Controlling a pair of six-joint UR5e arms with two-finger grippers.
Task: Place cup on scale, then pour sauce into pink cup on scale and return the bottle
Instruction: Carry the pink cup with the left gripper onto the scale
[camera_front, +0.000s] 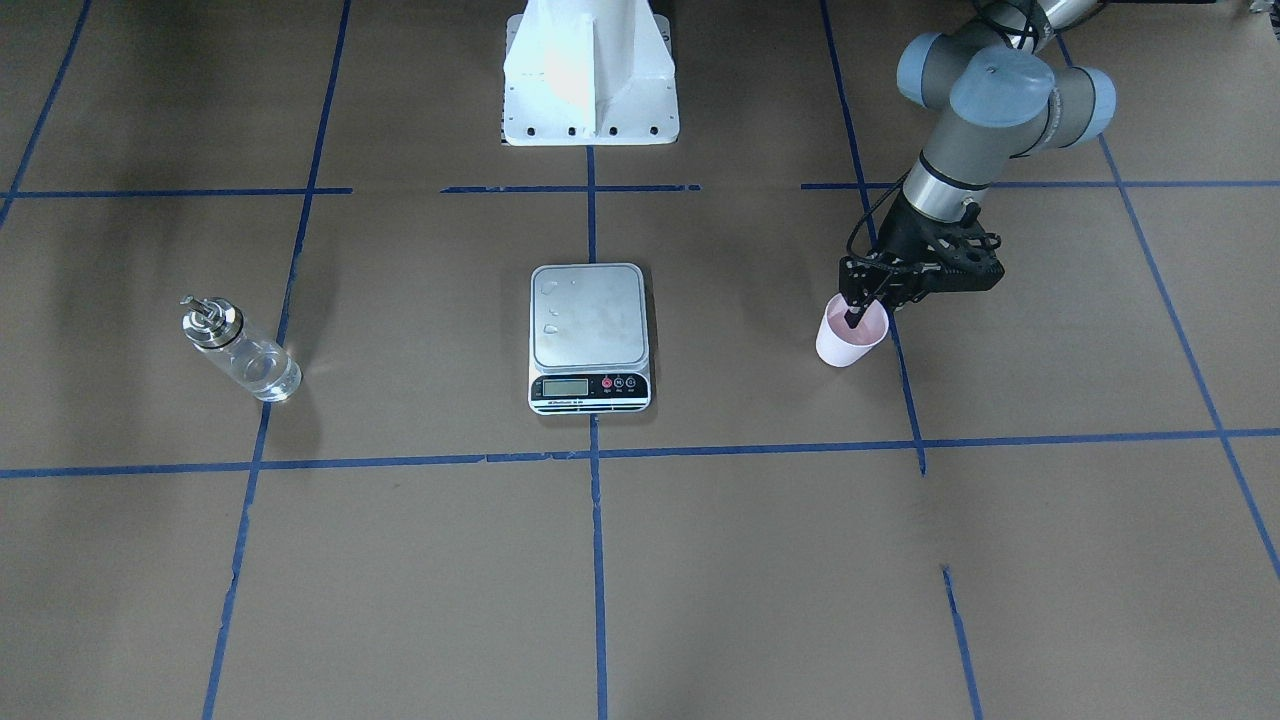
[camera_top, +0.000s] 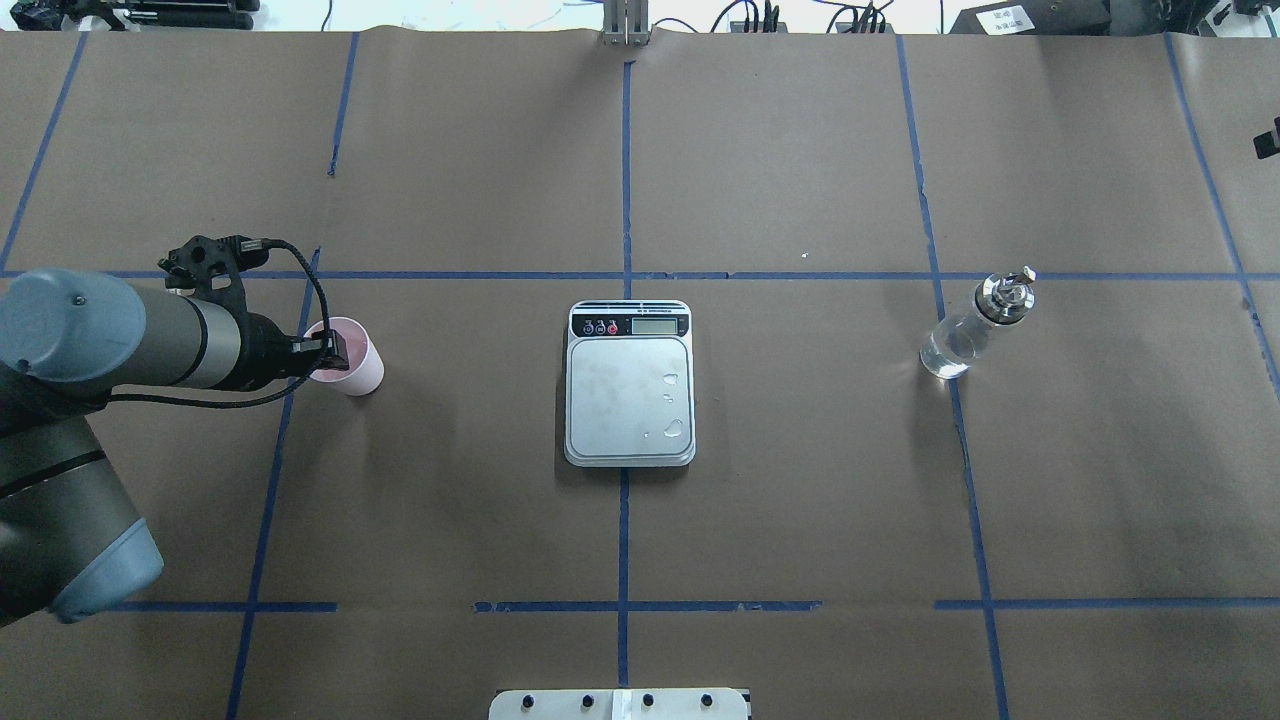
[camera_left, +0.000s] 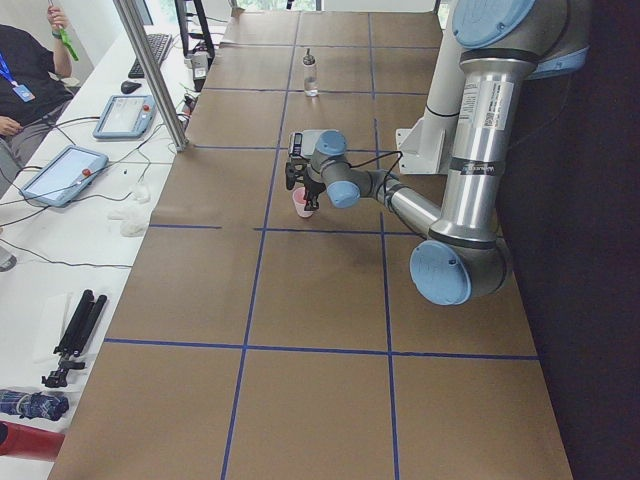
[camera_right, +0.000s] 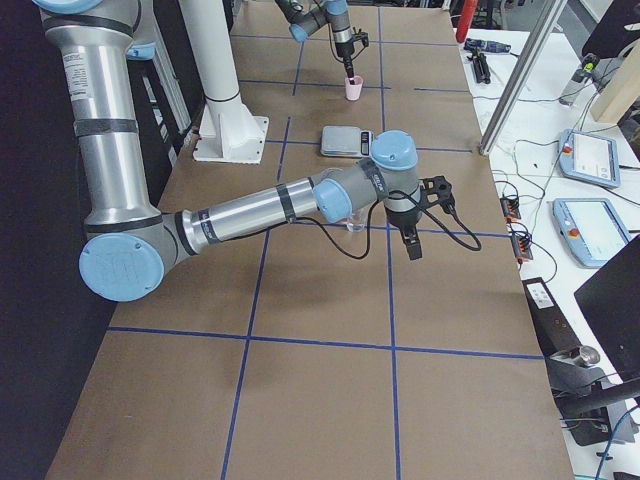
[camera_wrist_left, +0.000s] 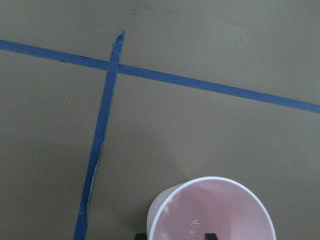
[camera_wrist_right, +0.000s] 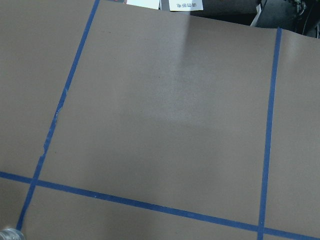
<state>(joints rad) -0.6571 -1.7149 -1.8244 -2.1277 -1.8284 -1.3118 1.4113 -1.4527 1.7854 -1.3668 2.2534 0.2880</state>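
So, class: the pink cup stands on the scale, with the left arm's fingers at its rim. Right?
No. The cup stands on the table, apart from the scale, as the overhead view shows. The left fingers are at its rim.

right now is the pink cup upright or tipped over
Upright: the cup shows its open rim facing straight up at the left wrist camera.

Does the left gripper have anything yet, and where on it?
Nothing is clamped yet. The left gripper straddles the cup's rim wall, one finger inside and one outside, jaws apart.
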